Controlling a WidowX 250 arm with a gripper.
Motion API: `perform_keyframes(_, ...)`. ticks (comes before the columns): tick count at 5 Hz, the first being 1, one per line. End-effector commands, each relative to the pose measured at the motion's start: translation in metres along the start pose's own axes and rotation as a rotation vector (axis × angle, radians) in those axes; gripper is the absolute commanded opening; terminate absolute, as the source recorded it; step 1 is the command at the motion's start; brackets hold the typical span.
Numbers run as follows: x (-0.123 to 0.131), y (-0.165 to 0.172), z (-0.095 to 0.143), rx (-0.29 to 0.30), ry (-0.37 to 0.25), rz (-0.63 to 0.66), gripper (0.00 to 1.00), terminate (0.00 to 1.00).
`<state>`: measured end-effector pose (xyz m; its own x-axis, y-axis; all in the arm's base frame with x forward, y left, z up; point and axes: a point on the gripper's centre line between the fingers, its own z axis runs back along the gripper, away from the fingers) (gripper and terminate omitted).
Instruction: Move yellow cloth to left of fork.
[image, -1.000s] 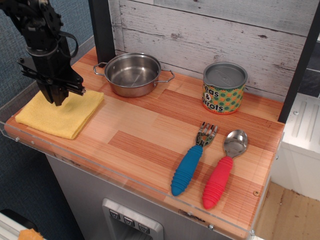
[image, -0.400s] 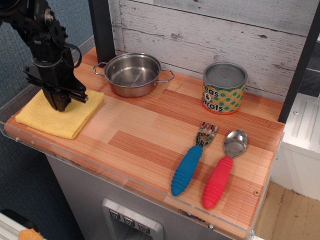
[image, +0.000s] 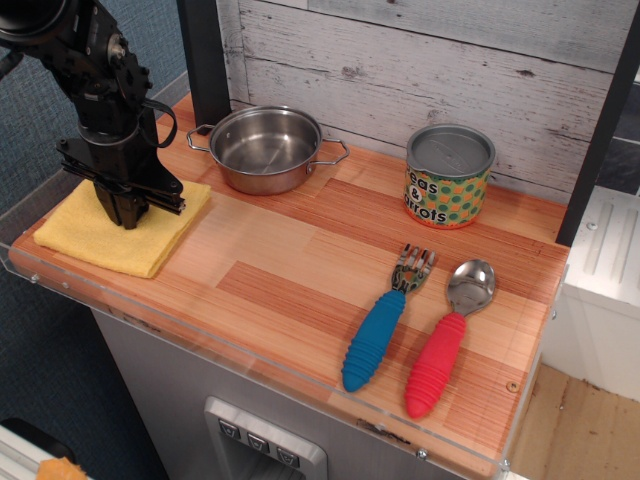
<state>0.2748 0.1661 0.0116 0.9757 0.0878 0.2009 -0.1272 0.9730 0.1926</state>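
Observation:
The yellow cloth (image: 88, 240) lies flat at the far left of the wooden counter, near its front left corner. My gripper (image: 125, 216) points straight down onto the cloth's middle, with its fingertips close together and pressed into the fabric. The fork (image: 385, 320), with a blue ribbed handle and a patterned head, lies at the front right, well away from the cloth and the gripper.
A steel pot (image: 265, 148) stands just behind and to the right of the cloth. A peas and carrots can (image: 448, 175) stands at the back right. A red-handled spoon (image: 445, 345) lies right of the fork. A black post (image: 205, 60) rises behind the pot. A clear lip edges the counter's front.
My gripper has moved right and toward the front, lowering onto the cloth. The cloth has shifted slightly to the right with it.

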Motion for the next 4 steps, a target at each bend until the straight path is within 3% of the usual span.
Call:
perform_keyframes(1,0.002,-0.022,0.011,-0.003,-0.001,0.003,0.00,0.00)
perform_keyframes(4,0.002,-0.061,0.015,-0.026,-0.004,-0.039,0.00,0.00)
